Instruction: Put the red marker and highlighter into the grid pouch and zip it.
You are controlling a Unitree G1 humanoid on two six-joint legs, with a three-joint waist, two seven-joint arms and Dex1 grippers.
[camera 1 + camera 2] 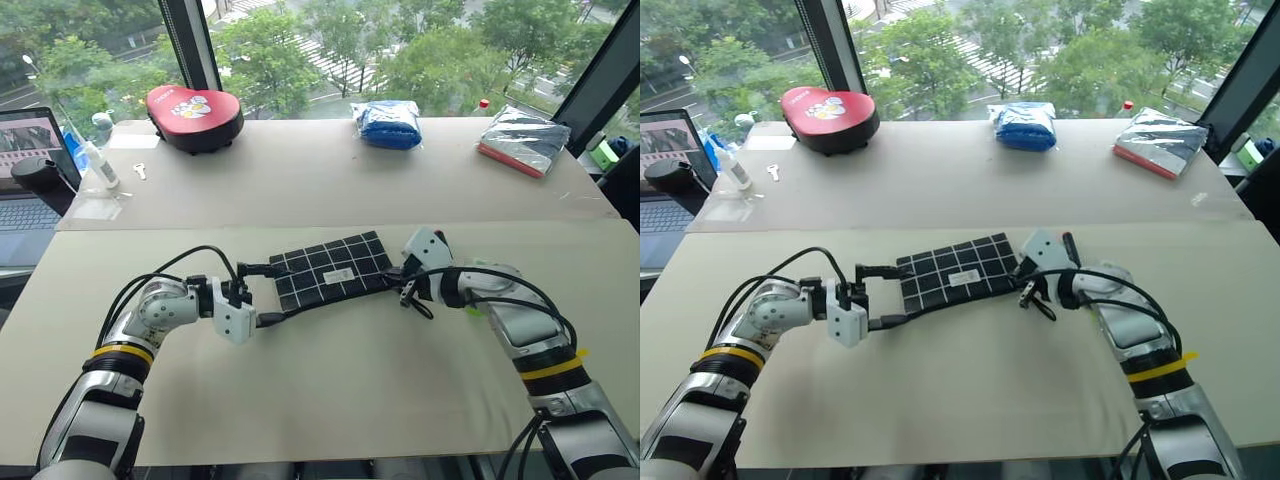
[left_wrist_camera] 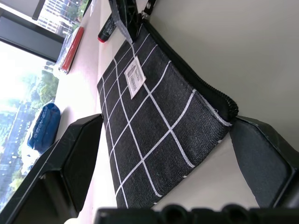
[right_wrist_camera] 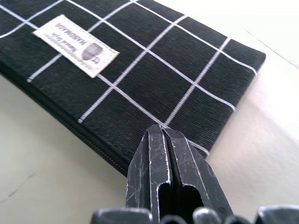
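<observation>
Labels first: the grid pouch (image 1: 333, 271) sits dead centre of the head cam frame w/ a small white label (image 3: 76, 45) sewn on it. In the right wrist cam you can just read "HANDMADE" plus a little crest, the smaller line under it is too tiny to make out. The red case (image 1: 195, 116) upper left has white lettering and a cartoon print, not readable tbh. Grippers: your left gripper (image 1: 263, 295) is spread wide, one finger at the top left corner of the pouch and the other at its lower left edge, so the pouch end sits between the fingers. In the left wrist cam the fingers (image 2: 70, 158) look clear of the fabric, can't say 100% that nothing touches. Your right gripper (image 3: 170, 175) is fully closed, fingers pressed together right at the pouch's right end by the zipper edge. Whether it's pinching the pull cord or just fabric you can't tell, the tips hide it. Zipper looks closed along the edge you can see. Red marker (image 2: 106, 31) pokes out past the far end of the pouch in the left wrist cam, mostly cut off behind the right gripper. Upper part of frame: blue bundle (image 1: 388, 124), silver packet (image 1: 523, 140) upper right, laptop (image 1: 25, 190) cropped at the left edge.
</observation>
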